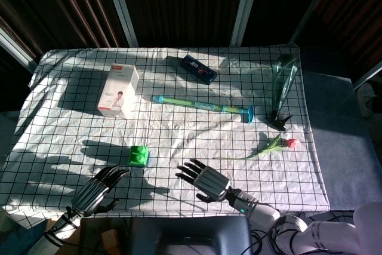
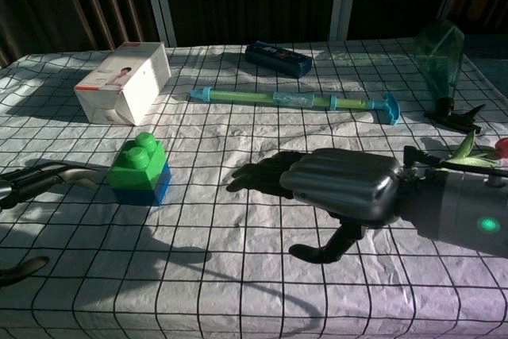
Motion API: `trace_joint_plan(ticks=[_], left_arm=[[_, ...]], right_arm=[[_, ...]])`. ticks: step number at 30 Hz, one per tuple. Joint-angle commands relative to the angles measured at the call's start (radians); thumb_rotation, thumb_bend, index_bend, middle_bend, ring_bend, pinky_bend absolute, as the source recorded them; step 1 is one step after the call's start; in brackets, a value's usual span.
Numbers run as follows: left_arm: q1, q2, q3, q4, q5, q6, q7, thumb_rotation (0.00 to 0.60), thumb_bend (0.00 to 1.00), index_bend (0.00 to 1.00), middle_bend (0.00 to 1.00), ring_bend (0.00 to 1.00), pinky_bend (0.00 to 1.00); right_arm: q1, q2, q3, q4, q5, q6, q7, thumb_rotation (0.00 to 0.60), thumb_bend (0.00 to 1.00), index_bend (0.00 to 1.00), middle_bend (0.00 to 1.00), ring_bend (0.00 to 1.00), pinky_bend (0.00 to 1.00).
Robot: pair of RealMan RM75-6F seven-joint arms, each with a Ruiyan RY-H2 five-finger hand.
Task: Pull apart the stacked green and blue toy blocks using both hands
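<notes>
Right robot hand [image 2: 341, 184] empty, fingers spread, left robot hand [image 1: 98, 188] likewise, green-on-blue blocks [image 2: 140, 171] stacked between.

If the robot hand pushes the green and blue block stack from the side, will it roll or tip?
The block stack looks squat and flat-sided, so it probably slides rather than rolls. The wrinkled tablecloth might catch its lower edge, so a high push could tip it.

Green block [image 2: 137, 162] on blue block [image 2: 151, 186]; black-gridded white cloth [image 2: 238, 275]
</notes>
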Motion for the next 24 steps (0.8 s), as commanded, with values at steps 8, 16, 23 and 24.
trace_joint_plan(ticks=[8, 16, 23, 24], left_arm=[[0.031, 0.001, -0.044, -0.005, -0.016, 0.108, 0.007, 0.600, 0.35, 0.00, 0.01, 0.01, 0.16], [-0.024, 0.023, -0.119, -0.041, -0.057, 0.069, 0.029, 0.600, 0.34, 0.00, 0.00, 0.00, 0.19], [-0.125, 0.008, -0.164, -0.091, -0.129, -0.117, 0.093, 0.600, 0.33, 0.00, 0.00, 0.00, 0.19], [-0.138, 0.001, -0.167, -0.089, -0.138, -0.139, 0.097, 0.600, 0.33, 0.00, 0.00, 0.00, 0.19]], right_arm=[[-0.012, 0.043, -0.016, -0.018, 0.005, 0.047, 0.018, 0.600, 0.35, 0.00, 0.00, 0.00, 0.00], [-0.054, 0.128, -0.018, -0.033, 0.021, 0.133, 0.047, 0.600, 0.35, 0.00, 0.00, 0.00, 0.00], [-0.078, 0.227, 0.034, -0.044, 0.092, 0.183, 0.090, 0.600, 0.35, 0.00, 0.00, 0.00, 0.00], [-0.080, 0.245, 0.043, -0.051, 0.101, 0.190, 0.100, 0.600, 0.35, 0.00, 0.00, 0.00, 0.00]])
